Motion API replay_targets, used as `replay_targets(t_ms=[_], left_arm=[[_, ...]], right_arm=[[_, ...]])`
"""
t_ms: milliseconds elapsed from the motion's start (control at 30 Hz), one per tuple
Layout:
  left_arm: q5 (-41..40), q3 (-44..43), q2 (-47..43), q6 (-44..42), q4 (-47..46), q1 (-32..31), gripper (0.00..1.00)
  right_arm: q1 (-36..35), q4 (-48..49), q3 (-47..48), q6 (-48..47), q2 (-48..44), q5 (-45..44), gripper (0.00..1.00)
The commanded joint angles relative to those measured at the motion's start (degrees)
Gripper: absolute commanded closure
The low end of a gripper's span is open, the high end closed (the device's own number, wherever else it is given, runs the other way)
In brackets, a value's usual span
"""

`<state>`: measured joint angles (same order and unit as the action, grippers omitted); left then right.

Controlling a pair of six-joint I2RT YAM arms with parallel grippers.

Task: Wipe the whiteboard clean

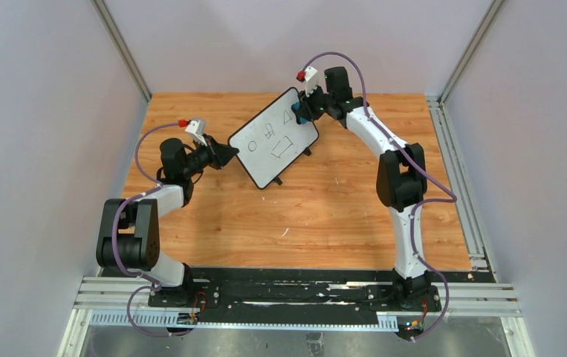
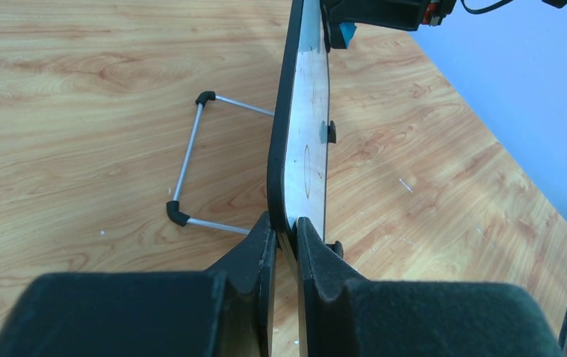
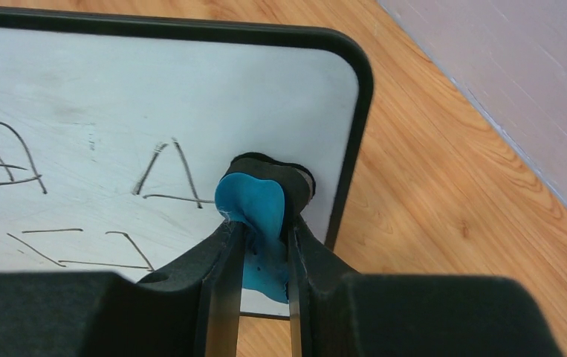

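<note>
The whiteboard [image 1: 273,137] stands tilted on the wooden table, white with a black frame and black shapes drawn on it: a circle, a triangle, a quadrilateral. My left gripper [image 1: 229,154] is shut on its left edge; in the left wrist view the board [image 2: 306,134] runs edge-on away from the gripper [image 2: 287,238]. My right gripper [image 1: 304,110] is shut on the blue eraser [image 3: 256,216], whose black felt side presses the whiteboard [image 3: 117,111] near its upper right corner, beside the drawn triangle [image 3: 169,175].
A wire stand [image 2: 191,160] juts from the board's back onto the wooden table [image 1: 325,216]. Grey walls close in on both sides and behind. A black rail [image 1: 295,294] carries both arm bases at the near edge.
</note>
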<state>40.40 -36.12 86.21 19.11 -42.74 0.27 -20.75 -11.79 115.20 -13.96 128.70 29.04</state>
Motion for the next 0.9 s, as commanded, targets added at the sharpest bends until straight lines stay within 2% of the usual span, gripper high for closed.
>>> replay_targets(t_ms=[0,500,867], left_arm=[[-2.25,0.00,0.10,-6.01,3.25,0.34,1.00],[-2.10,-0.11,0.09,-6.18,3.37,0.34,1.00],[-2.23,0.10,-0.72,-6.88,4.20,0.34,1.00]], right_arm=[[-3.09,0.62,-0.43,-0.32,-0.61,1.60,0.99],[-7.37,-1.02,-1.92,1.21,-3.55,2.72,0.99],[-2.27,-0.36,5.22,-3.05,3.03,-1.44,0.99]])
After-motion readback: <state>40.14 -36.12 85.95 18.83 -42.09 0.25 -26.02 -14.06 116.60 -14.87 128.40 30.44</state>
